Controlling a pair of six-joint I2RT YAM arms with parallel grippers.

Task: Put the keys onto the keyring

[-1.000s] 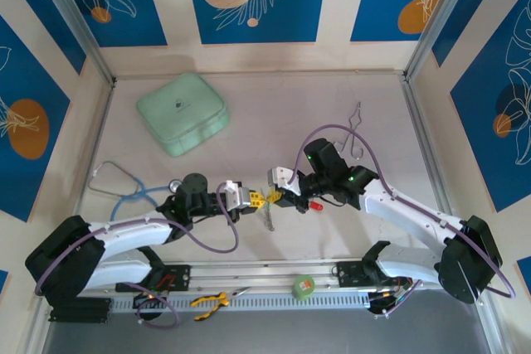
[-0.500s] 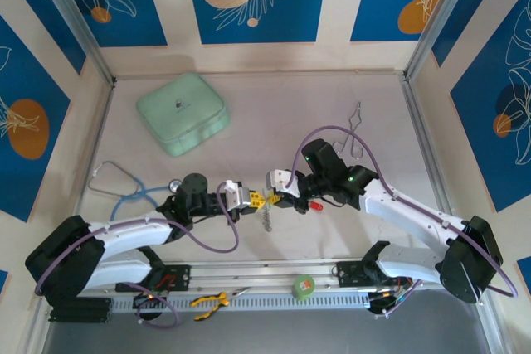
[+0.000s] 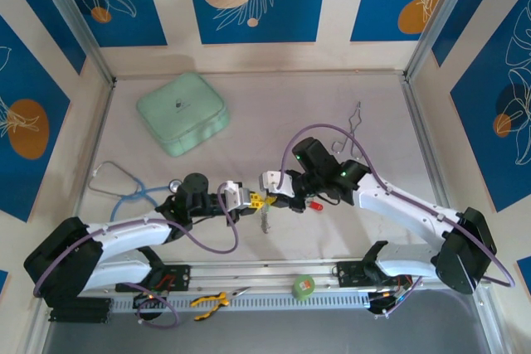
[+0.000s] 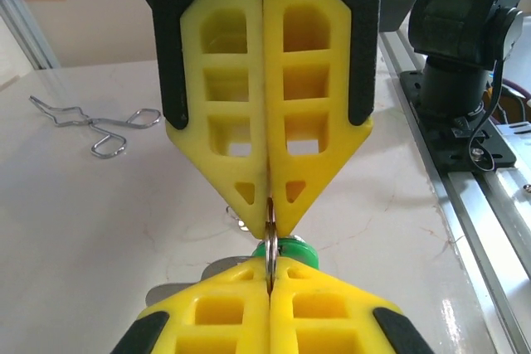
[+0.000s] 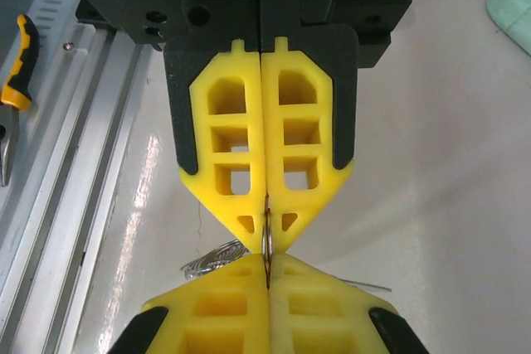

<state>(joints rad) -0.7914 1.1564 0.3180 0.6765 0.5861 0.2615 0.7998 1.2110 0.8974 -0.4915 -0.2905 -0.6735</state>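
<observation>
My two grippers meet tip to tip over the middle of the table. The left gripper (image 3: 254, 200) (image 4: 270, 266) and the right gripper (image 3: 272, 197) (image 5: 267, 263) are both shut on the keyring (image 4: 270, 234) (image 5: 267, 240), a thin metal ring seen edge-on between the yellow tips. A silvery coil (image 5: 212, 257) (image 3: 265, 220) hangs below it. The green-headed key (image 4: 292, 251) sits right against the ring behind my left fingertips; whether it is threaded on I cannot tell. The red-headed key (image 3: 315, 204) lies on the table just under the right wrist.
A mint-green case (image 3: 182, 112) sits at the back left and a blue stethoscope (image 3: 124, 192) at the left. A pair of metal tongs lies at the back right. On the near rail are a green tape roll (image 3: 304, 287) and pliers (image 3: 209, 302).
The right wrist has turned slightly, the joined fingertips and hanging coil staying about where they were. Both grippers stay pinched on the ring.
</observation>
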